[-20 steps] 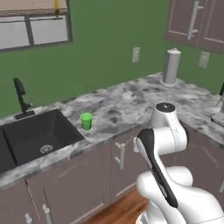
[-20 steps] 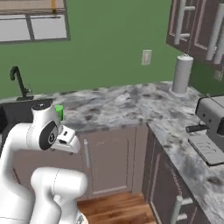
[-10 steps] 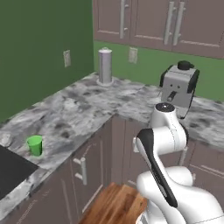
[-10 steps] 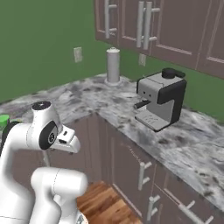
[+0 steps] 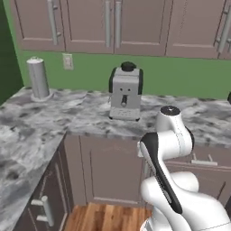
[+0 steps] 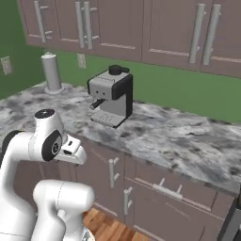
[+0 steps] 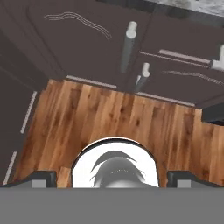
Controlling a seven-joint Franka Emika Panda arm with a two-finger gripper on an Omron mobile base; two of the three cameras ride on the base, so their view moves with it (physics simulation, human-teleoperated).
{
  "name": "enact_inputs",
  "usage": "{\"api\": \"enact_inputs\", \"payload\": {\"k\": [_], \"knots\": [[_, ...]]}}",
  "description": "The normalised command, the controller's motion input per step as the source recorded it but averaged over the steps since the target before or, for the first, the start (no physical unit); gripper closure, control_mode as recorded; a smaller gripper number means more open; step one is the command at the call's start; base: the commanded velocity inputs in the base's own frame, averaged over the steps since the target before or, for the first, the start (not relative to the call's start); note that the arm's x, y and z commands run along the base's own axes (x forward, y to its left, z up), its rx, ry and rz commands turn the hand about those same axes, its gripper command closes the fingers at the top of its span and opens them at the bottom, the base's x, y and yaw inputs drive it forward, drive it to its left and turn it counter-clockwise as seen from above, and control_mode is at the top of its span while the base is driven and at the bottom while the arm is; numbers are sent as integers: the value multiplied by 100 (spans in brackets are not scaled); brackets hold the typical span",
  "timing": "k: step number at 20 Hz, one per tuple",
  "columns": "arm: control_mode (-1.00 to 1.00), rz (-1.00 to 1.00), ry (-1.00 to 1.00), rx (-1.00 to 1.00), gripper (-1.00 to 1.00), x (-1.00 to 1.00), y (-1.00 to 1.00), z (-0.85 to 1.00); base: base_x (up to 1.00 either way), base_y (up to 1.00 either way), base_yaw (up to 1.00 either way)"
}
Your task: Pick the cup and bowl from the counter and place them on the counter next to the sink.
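The whole scene has swung since half a second ago: the base has turned, the green cup and the sink have left the base views, and the coffee machine (image 5: 125, 92) now stands centred ahead. The gripper (image 7: 112, 177) has its jaws spread wide, empty, pointing down at the wooden floor (image 7: 113, 122) before the cabinet fronts (image 7: 78, 39). The counter (image 5: 85, 115) runs along the green wall, carrying the coffee machine and, well apart at its left, a paper towel roll (image 5: 38, 79).
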Motion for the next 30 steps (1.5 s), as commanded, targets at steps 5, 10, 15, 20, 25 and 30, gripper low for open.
{"api": "enact_inputs", "payload": {"k": [5,10,15,20,25,30], "knots": [[100,0,0,0,-100,0,0,0,21,-39,-57],[100,0,0,0,-100,0,0,0,6,-58,-48],[100,0,0,0,-100,0,0,0,15,-52,-23],[100,0,0,0,-100,0,0,0,41,-58,11],[100,0,0,0,-100,0,0,0,21,-99,5],[100,0,0,0,-100,0,0,0,0,-100,0]]}}
